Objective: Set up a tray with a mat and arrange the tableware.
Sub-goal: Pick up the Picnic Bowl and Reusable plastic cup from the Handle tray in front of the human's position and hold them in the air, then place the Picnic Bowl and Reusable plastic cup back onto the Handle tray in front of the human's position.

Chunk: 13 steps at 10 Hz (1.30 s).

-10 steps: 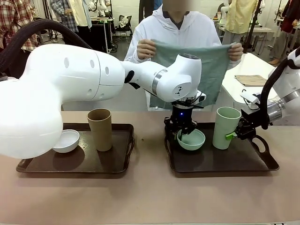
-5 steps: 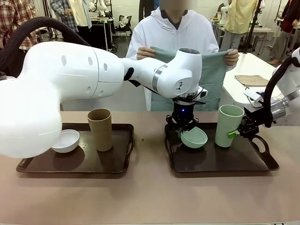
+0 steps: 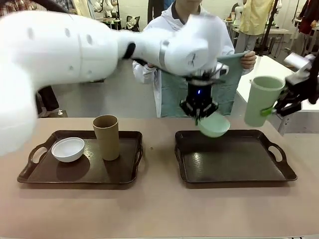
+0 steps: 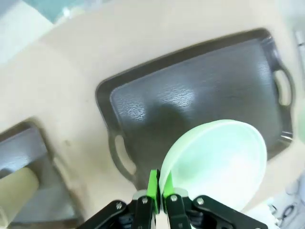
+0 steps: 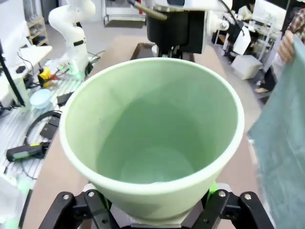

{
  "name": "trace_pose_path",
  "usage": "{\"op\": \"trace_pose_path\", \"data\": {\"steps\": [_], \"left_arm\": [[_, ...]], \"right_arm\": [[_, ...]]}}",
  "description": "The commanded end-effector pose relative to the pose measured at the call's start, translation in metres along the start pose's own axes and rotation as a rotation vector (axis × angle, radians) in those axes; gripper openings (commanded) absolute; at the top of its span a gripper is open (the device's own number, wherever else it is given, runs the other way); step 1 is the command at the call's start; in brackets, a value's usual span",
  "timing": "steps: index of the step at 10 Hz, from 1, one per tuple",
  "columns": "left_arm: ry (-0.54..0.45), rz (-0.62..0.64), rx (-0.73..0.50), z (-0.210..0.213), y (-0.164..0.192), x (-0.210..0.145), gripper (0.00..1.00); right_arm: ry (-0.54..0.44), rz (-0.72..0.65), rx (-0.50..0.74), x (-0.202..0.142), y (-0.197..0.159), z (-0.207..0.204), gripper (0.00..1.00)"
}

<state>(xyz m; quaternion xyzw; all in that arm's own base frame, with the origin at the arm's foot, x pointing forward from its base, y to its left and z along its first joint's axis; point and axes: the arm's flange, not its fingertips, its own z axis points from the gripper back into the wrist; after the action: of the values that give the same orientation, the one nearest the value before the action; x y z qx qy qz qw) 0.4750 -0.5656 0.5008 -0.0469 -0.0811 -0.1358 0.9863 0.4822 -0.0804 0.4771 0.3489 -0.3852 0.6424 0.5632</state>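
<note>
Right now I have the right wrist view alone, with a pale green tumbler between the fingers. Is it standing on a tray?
Observer: No. The right gripper holds the pale green tumbler in the air, beyond the right tray's far right corner.
Operator: And the left arm?
Observer: The left gripper pinches the rim of the mint green bowl, held above that tray's far edge.
Operator: The other tray?
Observer: The left tray carries the white bowl and the brown tumbler, standing apart.
</note>
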Motion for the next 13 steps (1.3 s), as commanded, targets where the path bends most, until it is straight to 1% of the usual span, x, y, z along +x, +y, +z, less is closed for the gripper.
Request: {"op": "trace_pose_path", "data": {"steps": [1,3,4,5,6,7,13], "left_arm": [[-0.084,0.018,0.019,0.046,-0.003,-0.028,0.0],[-0.166,0.037,0.021,0.095,-0.011,-0.044,0.0],[-0.197,0.056,0.023,0.11,-0.012,-0.05,0.0],[-0.209,0.059,0.019,0.117,-0.009,-0.056,0.0],[-0.162,0.014,-0.016,0.116,-0.017,-0.038,0.0],[-0.162,0.014,-0.016,0.116,-0.017,-0.038,0.0],[-0.162,0.014,-0.016,0.116,-0.017,-0.038,0.0]], "right_arm": [[0.04,-0.006,-0.034,0.043,0.027,0.012,0.25],[0.057,-0.011,-0.057,0.077,0.041,0.027,0.25],[0.064,-0.019,-0.057,0.081,0.043,0.029,0.25],[0.048,-0.042,-0.052,0.078,0.041,0.031,0.25],[0.048,-0.054,-0.043,0.063,0.036,0.03,0.25],[0.053,0.003,-0.067,0.089,0.042,0.037,0.25],[0.053,0.003,-0.067,0.089,0.042,0.037,0.25]]}}
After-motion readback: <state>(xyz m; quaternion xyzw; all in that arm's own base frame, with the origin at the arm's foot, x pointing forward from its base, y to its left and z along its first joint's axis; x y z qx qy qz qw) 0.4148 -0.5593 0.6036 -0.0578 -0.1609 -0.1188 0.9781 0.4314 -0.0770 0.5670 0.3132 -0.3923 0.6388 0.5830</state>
